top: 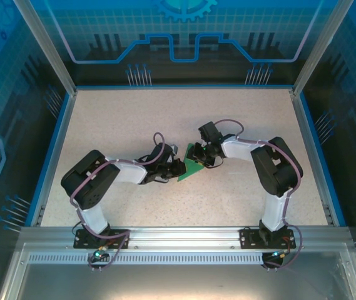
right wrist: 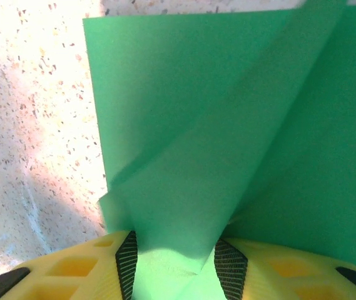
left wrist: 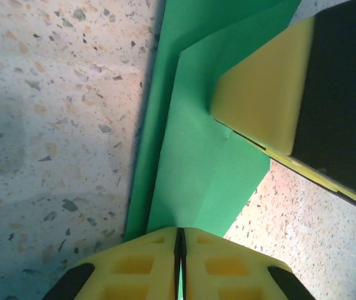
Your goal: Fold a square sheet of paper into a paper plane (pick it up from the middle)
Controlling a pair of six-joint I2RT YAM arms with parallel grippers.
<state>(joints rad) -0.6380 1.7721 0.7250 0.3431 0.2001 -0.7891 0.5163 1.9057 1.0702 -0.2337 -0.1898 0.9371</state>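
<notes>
Currently the thin, limp green sheet of paper (top: 193, 167), partly folded on the desk (top: 134, 119), is pinched by the left end effector (left wrist: 179, 250) and straddled by the parted right end effector (right wrist: 174, 262); creased edges are judged safest to grip.

Left tool (left wrist: 179, 240) pads pressed together, near edge of folded green paper (left wrist: 196, 169) pinched between. Right tool's pad (left wrist: 262, 94) over paper, far right. Speckled bench (left wrist: 52, 125) beneath.

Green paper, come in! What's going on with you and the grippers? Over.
Left gripper shut on the paper, at its edge. Right gripper open, paper between its jaws. Paper partly folded. Nothing in the way.
</notes>
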